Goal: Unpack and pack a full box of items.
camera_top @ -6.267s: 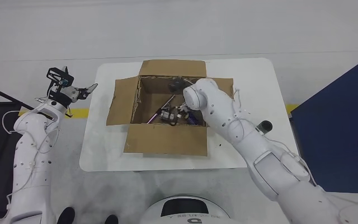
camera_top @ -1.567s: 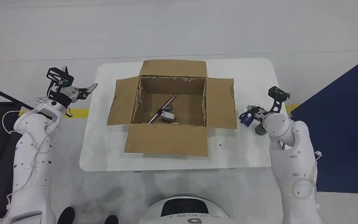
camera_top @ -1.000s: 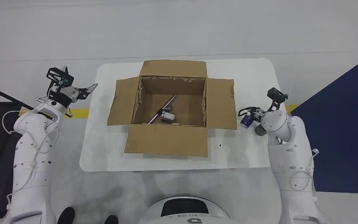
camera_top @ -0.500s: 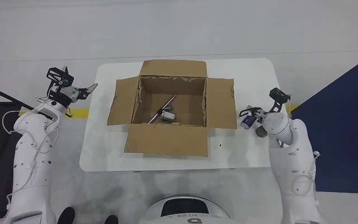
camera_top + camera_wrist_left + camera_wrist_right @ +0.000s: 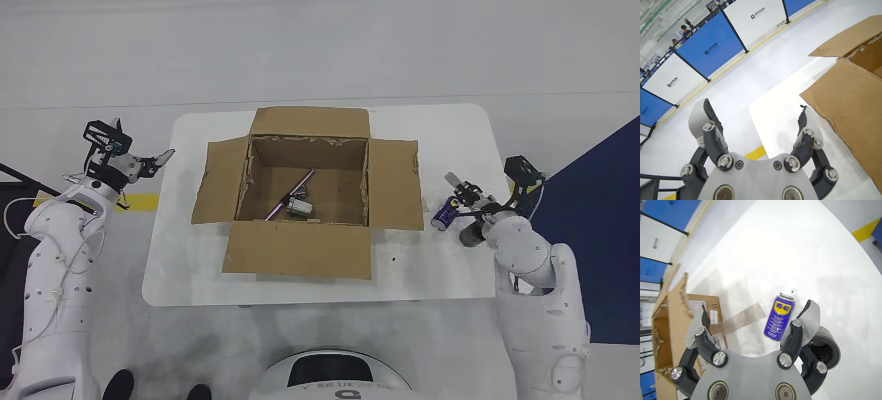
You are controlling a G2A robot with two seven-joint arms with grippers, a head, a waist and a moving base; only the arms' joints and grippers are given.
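My right gripper (image 5: 757, 308) is spread wide open; the blue spray can (image 5: 780, 318) sits on the table (image 5: 450, 140), close by one finger. My left gripper (image 5: 755, 106) gapes too.

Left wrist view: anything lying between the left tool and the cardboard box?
No. The stretch from the open left tool to the side flap of the brown cardboard box is bare white table; the top view agrees.

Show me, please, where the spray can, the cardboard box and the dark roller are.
spray can (image 5: 779, 318), right wrist view, middle of its blue side.
cardboard box (image 5: 297, 250), top view, its near flap.
dark roller (image 5: 827, 350), right wrist view, its side.
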